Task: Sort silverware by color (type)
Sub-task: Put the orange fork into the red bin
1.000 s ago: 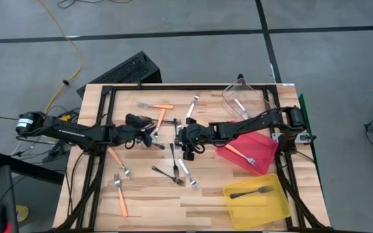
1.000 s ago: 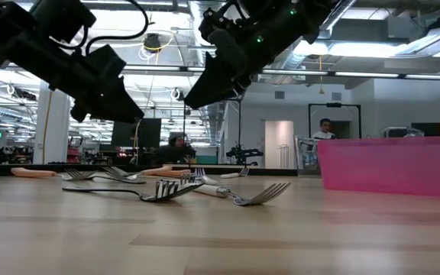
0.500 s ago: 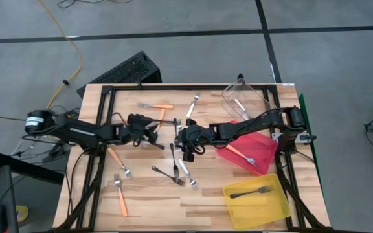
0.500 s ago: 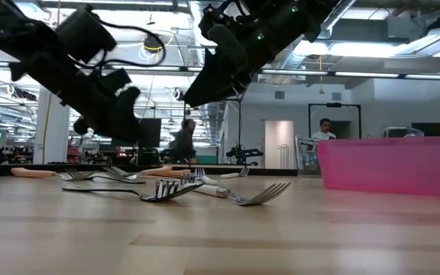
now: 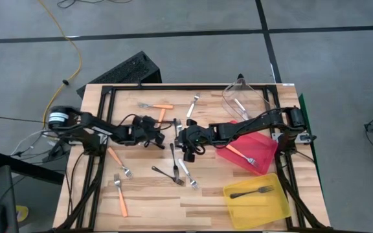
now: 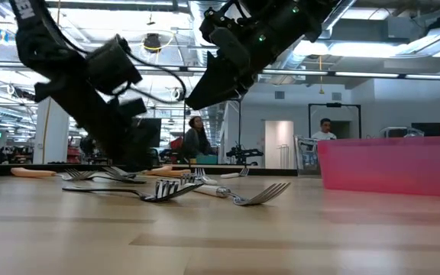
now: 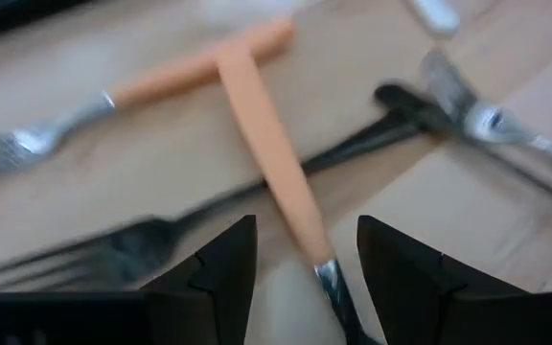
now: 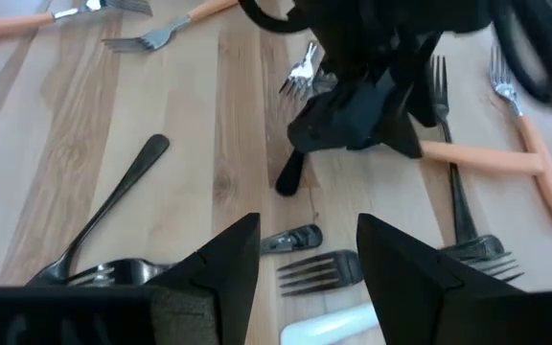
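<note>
Left wrist view: an orange-handled fork [image 7: 271, 177] lies on the desk [image 5: 147, 194] crossing a black fork [image 7: 209, 216], with the left hand [image 7: 300, 264] unclenched astride it, having dropped low over the past second. It looks ready to grasp. The right hand [image 5: 188, 149], released, hovers at three o'clock, empty.

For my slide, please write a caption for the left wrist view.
Open left gripper poised over an orange-handled fork crossing a black fork.
</note>
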Action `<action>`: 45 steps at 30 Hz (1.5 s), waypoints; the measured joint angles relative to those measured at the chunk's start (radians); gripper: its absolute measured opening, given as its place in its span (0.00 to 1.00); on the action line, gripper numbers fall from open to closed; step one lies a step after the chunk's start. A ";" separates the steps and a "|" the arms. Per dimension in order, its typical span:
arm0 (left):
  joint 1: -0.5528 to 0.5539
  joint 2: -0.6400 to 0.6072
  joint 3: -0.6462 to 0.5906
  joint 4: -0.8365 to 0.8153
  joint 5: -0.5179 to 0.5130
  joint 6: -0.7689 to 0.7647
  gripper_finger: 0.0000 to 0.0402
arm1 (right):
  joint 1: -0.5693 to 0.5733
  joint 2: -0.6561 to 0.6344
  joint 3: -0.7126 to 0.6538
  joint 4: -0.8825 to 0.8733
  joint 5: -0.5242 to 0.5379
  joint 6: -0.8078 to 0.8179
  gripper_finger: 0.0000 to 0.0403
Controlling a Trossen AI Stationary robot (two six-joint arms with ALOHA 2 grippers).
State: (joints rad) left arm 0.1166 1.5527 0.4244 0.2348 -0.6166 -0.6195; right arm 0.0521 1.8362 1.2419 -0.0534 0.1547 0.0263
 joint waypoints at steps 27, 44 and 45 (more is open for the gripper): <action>0.003 0.075 -0.002 0.061 0.064 -0.019 0.04 | 0.007 0.000 -0.003 0.038 0.001 0.056 0.49; -0.099 -0.319 -0.004 0.093 -0.152 0.190 0.04 | 0.042 -0.033 -0.003 0.111 0.008 0.133 0.49; -0.109 -0.344 -0.004 0.103 -0.165 0.208 0.04 | 0.047 -0.034 -0.003 0.117 0.010 0.134 0.49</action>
State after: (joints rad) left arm 0.0073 1.2085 0.4206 0.3374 -0.7812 -0.4114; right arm 0.0992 1.8021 1.2385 0.0639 0.1650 0.1600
